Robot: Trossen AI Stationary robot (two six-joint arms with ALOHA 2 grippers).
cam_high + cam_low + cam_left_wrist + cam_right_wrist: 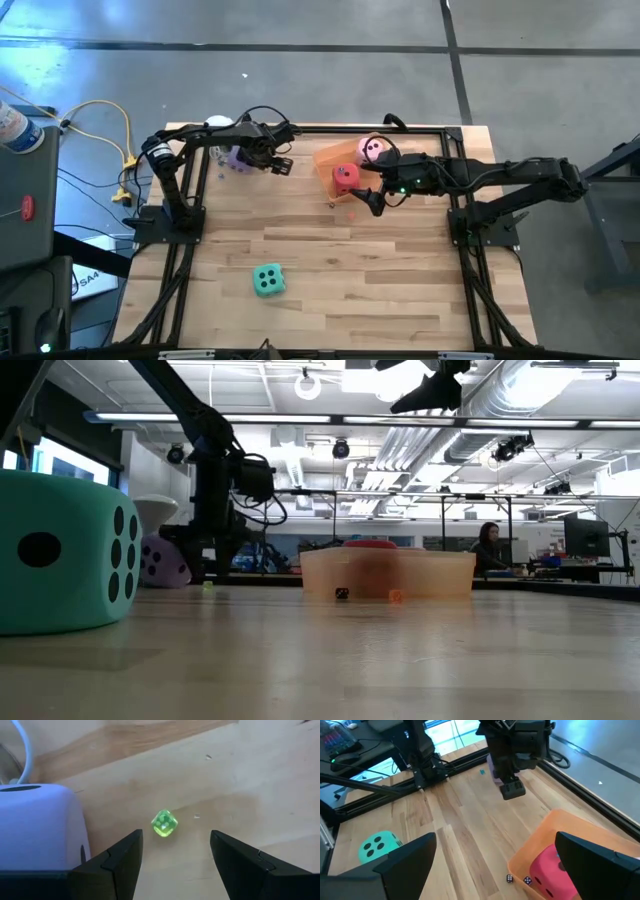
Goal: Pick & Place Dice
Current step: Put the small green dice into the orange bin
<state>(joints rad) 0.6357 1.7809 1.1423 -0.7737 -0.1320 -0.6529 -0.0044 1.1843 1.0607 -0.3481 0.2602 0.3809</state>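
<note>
My left gripper [172, 857] points down, open, just above the table at the far left. A tiny clear green die [164, 823] rests on the wood between its fingers, untouched. The purple die [238, 157] sits right beside that gripper, and also shows in the left wrist view [40, 825]. The pink die [372, 148] and red die [346, 177] lie in the orange tray [325, 156]. The green-teal die [268, 281] rests on the table near the front. My right gripper [373, 198] hangs open above the tray's near side.
A white-topped cup [218, 123] stands at the far left behind the purple die. Two tiny dice, one dark [342, 593] and one orange [396, 596], lie on the wood before the tray. A black frame [300, 128] runs along the table's edges. Bare wood spans the middle.
</note>
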